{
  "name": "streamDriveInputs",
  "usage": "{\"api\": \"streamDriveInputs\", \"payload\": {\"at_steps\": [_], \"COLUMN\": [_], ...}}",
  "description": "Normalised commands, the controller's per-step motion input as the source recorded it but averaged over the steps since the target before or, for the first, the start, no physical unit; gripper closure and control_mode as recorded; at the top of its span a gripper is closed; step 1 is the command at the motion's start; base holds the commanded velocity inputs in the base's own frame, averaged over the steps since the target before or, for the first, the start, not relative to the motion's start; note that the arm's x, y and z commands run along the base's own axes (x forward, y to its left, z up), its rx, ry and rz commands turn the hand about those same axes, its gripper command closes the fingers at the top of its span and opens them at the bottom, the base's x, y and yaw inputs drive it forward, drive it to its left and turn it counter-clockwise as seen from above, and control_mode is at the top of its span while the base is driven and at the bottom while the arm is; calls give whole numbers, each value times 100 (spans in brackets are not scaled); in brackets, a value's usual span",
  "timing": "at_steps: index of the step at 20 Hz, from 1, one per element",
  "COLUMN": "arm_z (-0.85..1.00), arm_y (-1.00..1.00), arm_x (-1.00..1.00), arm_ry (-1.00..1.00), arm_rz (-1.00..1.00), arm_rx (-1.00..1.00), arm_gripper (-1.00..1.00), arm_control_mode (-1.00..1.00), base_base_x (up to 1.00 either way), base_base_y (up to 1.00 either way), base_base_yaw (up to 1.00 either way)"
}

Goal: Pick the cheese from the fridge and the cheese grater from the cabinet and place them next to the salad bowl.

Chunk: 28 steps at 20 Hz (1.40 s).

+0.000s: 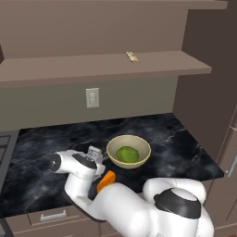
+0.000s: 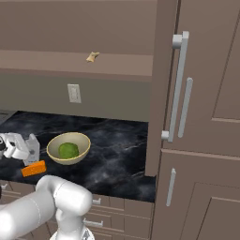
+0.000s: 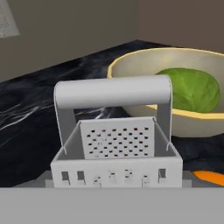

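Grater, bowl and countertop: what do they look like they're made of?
Cheese grater: probably matte grey metal, with punched holes and a flat band handle. Salad bowl: smooth cream, ceramic or plastic; can't tell. Counter: glossy black stone look, white marble-like veins.

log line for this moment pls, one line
phase: placing | end effector: at cheese grater, grip unclear | cheese: on counter by salad bowl
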Motion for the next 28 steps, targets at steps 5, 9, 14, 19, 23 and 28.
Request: {"api": "streamDriveInputs", "payload": {"at_steps": [5, 9, 14, 19, 23, 28], "arm_z": [0, 10, 30, 59, 61, 56], "arm_y": [1, 0, 0, 0, 0, -1], "arm_x": [-21, -17, -9, -14, -29, -47], "arm_ry": [-8, -7, -6, -11, -9, -2], "arm_rz": [0, 0, 0, 0, 0, -1], "arm_rx": [0, 0, 0, 0, 0, 1], "arm_gripper": [-100, -100, -100, -100, -100, -100], "arm_control_mode": [-100, -100, -100, -100, -100, -100], "base_base_x": [0, 0, 0, 0, 0, 0], "base_base_y": [0, 0, 0, 0, 0, 0], "base_base_yaw": [0, 0, 0, 0, 0, 0]}}
